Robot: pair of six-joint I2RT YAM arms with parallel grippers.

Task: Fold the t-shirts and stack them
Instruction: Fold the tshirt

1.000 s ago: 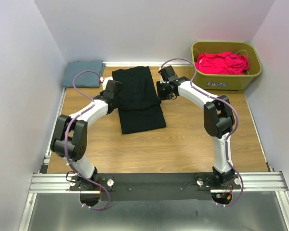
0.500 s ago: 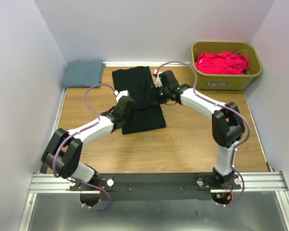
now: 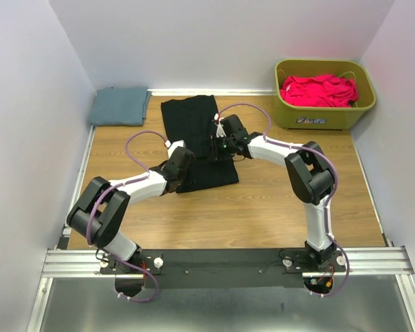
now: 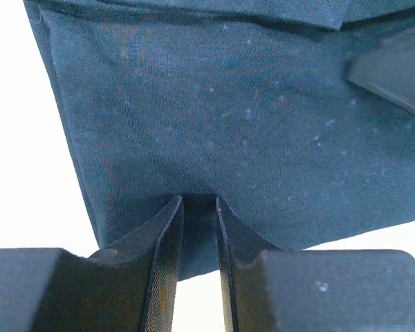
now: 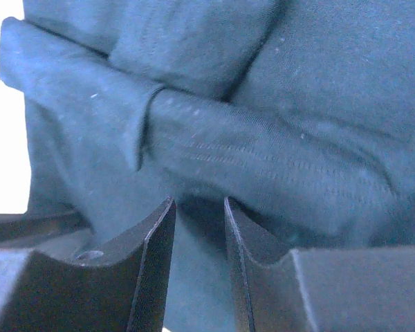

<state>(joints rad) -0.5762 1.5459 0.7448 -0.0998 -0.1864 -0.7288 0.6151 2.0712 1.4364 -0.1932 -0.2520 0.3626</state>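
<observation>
A black t-shirt (image 3: 194, 121), folded lengthwise into a long strip, lies flat on the wooden table. My left gripper (image 3: 185, 173) is at its near left corner. In the left wrist view the gripper (image 4: 199, 200) has its tips on the cloth (image 4: 228, 104) just inside the near hem, jaws a narrow gap apart with nothing bunched between them. My right gripper (image 3: 216, 146) is over the shirt's right edge at mid-length. In the right wrist view it (image 5: 199, 202) stands slightly open just short of a folded ridge of the cloth (image 5: 263, 159).
A folded blue-grey t-shirt (image 3: 119, 105) lies at the back left corner. An olive bin (image 3: 325, 117) at the back right holds red t-shirts (image 3: 318, 90). White walls close in the table on three sides.
Both grippers have moved nearer along the shirt. The left went from the shirt's upper left edge to its near left corner, and the right moved in over the right edge. The shirt has not shifted.
</observation>
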